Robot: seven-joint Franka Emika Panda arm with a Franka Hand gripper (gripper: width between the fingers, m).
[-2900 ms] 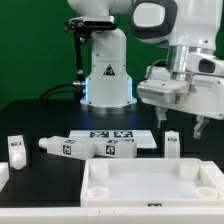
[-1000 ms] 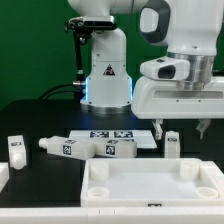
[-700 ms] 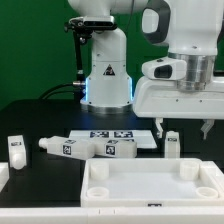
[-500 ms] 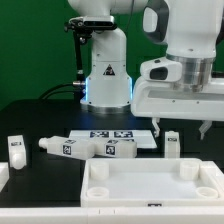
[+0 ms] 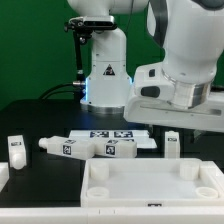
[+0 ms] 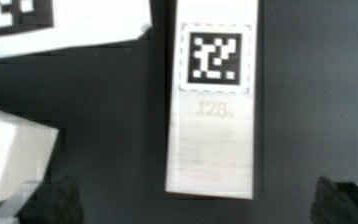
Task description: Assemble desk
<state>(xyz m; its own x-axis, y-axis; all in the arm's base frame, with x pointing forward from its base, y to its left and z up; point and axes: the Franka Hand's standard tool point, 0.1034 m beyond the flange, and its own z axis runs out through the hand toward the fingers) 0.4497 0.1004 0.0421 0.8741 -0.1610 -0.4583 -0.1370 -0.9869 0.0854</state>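
Working from the exterior view's left, I take the panel as my mark. It lies flat at the front of the black counter, rim up, with a raised block at each back corner.

Well off to the exterior view's left of the panel, the left leg lies flat. Just in front of it a white edge piece is cut off by the frame, and I cannot tell what it is.

Just behind the panel's left end, two lying legs rest on their sides in a line, tags showing. Behind them, further from the panel, the marker board lies flat, and the robot base rises behind that.

Behind the panel's right half, the right leg lies flat, apart from the panel and directly under the arm's white hand.

On my wrist view that right leg fills the middle, tag towards the camera. The claw is spread wide, with one dark fingertip out on either side of the leg. Neither touches it and nothing is held.

A corner of the marker board shows beside the leg, and so does a white block I cannot identify
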